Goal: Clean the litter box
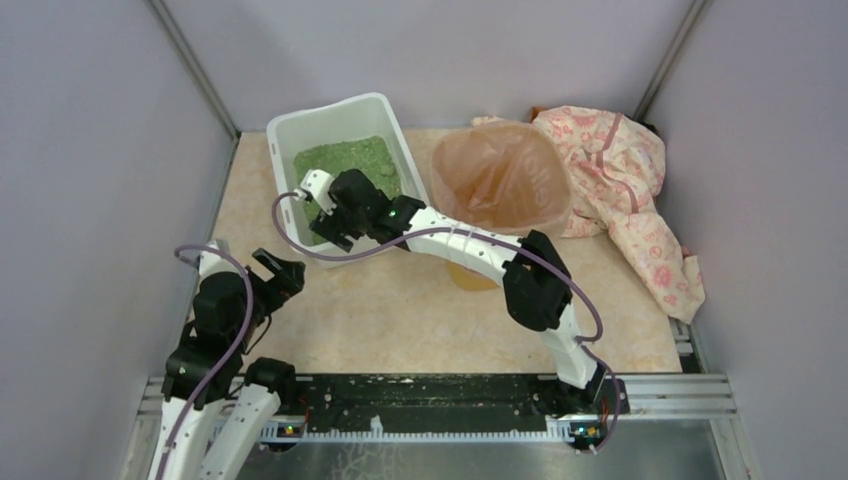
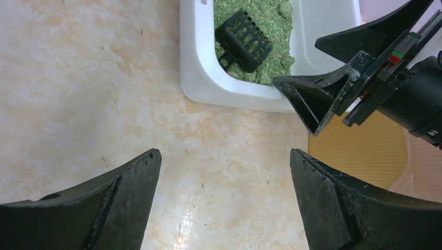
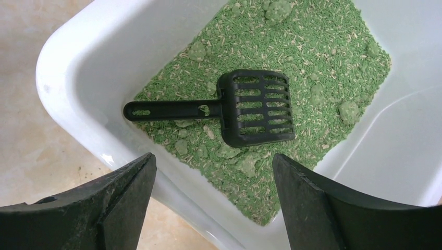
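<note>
Right pincer (image 3: 213,174) hovers over the near end of the white litter box (image 3: 78,62), jaws spread wide, nothing between them. Right below it lies the black slotted scoop (image 3: 255,107), flat on the green litter (image 3: 323,47), its handle pointing toward the box's side wall and its bowl out in the middle, with a few clumps (image 3: 348,110) scattered around it. Nobody has hold of that scoop. Over on the other side, the left pincer (image 2: 225,156) is wide apart too and empty, held above bare tabletop (image 2: 78,78) just short of the box's corner. To the right of the box an orange bag (image 1: 500,175) stands open, with a pink floral cloth (image 1: 620,170) heaped right beside it.
</note>
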Tool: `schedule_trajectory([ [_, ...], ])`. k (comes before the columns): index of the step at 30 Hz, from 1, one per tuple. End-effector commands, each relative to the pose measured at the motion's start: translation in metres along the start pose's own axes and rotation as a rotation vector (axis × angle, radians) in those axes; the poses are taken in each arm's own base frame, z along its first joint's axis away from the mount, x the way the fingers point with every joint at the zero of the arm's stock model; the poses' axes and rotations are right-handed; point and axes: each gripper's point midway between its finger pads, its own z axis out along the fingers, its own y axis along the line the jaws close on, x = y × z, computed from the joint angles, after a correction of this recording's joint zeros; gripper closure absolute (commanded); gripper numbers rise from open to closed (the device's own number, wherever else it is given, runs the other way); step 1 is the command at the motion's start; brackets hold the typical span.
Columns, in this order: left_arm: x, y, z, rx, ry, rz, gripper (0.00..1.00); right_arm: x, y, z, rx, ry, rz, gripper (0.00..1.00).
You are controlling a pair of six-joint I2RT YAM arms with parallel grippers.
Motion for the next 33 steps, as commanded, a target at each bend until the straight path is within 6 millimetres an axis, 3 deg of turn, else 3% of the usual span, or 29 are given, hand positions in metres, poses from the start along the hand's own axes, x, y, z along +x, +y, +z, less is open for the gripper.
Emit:
schedule_trajectory([
  [1,0.004,0.002,-0.007,-0.009,0.021,-0.038,0.01,0.021,0.013,0.004,-0.052,0.036,0.008,0.17],
  [5,0.003,0.003,-0.004,-0.021,0.021,-0.025,0.01,0.008,0.015,-0.01,-0.075,-0.04,0.039,0.17],
  [7,0.004,0.004,0.0,-0.041,0.032,-0.013,0.01,0.007,0.018,-0.006,-0.097,-0.028,0.024,0.17],
  [11,0.002,0.006,0.008,-0.088,0.053,0.004,0.01,0.015,0.023,0.011,-0.115,0.002,-0.003,0.17],
  [15,-0.011,-0.003,0.013,-0.089,0.03,0.03,0.01,0.031,0.027,0.041,-0.147,0.043,0.0,0.19],
  [20,-0.023,-0.015,0.024,-0.076,0.012,0.06,0.01,0.046,0.029,0.062,-0.191,0.076,0.004,0.76],
  [24,-0.02,-0.018,0.034,-0.076,0.032,0.077,0.01,0.047,0.035,0.051,-0.223,0.058,-0.008,0.98],
  [27,-0.014,-0.017,0.036,-0.079,0.054,0.075,0.01,0.057,0.047,0.037,-0.273,0.089,-0.024,1.0],
  [33,-0.018,-0.012,0.029,-0.076,0.013,0.056,0.01,0.073,0.092,0.009,-0.416,0.099,-0.018,1.0],
])
